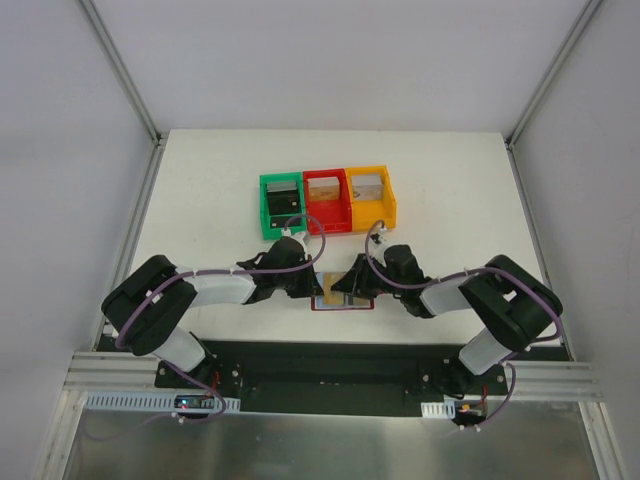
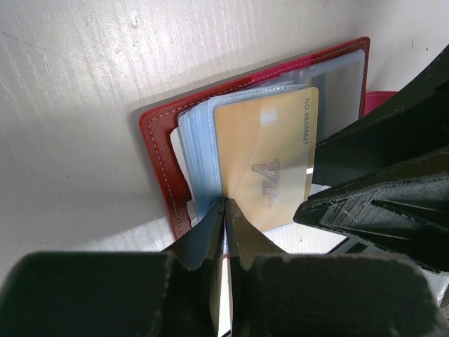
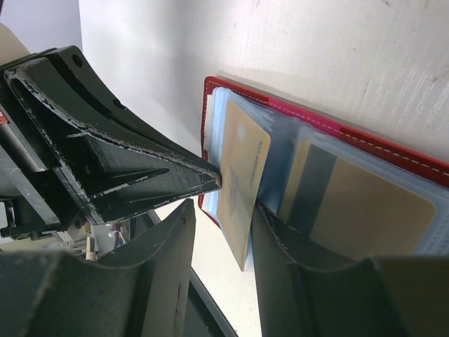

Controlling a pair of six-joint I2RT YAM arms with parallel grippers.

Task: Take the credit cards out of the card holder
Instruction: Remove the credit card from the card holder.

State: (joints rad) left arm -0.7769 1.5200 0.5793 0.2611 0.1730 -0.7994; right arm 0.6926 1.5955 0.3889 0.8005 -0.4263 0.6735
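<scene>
Card holder [image 2: 158, 151] lies open; left gripper [image 2: 224, 207] shut at sleeve edge [image 2: 202, 175]; right gripper [image 3: 224, 210] half-open astride tan card [image 3: 244, 158].

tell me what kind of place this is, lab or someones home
Most likely a robot lab work cell, not a home: a white table boxed in by plain panels on aluminium posts, two arms bolted to a black base plate, three plastic bins beyond a red card holder.
</scene>
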